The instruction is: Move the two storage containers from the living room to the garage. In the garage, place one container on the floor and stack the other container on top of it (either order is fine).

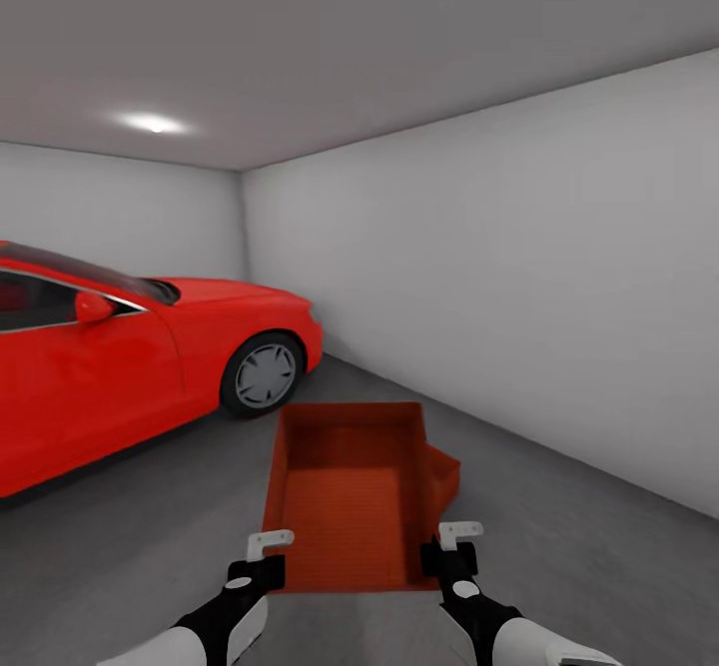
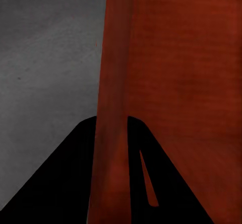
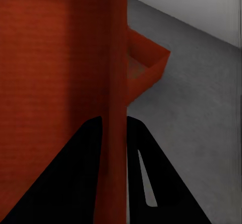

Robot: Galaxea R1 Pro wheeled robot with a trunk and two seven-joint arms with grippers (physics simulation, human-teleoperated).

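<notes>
Held container (image 1: pixel 345 506): red-orange, open-topped, low ribbed walls.
Left gripper (image 1: pixel 262 558): clamped on its side wall.
Right gripper (image 1: pixel 449 546): clamped opposite.
Second container (image 1: pixel 444 474): beneath, on concrete floor (image 1: pixel 599 566).

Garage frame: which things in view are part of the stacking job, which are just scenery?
Job:
- held storage container, gripped at its near corners
- second storage container, partly hidden behind the held one, low by the floor
- left claw and right claw, each on a side wall
- concrete floor

Scenery:
- red car
- white walls
- ceiling light
</notes>
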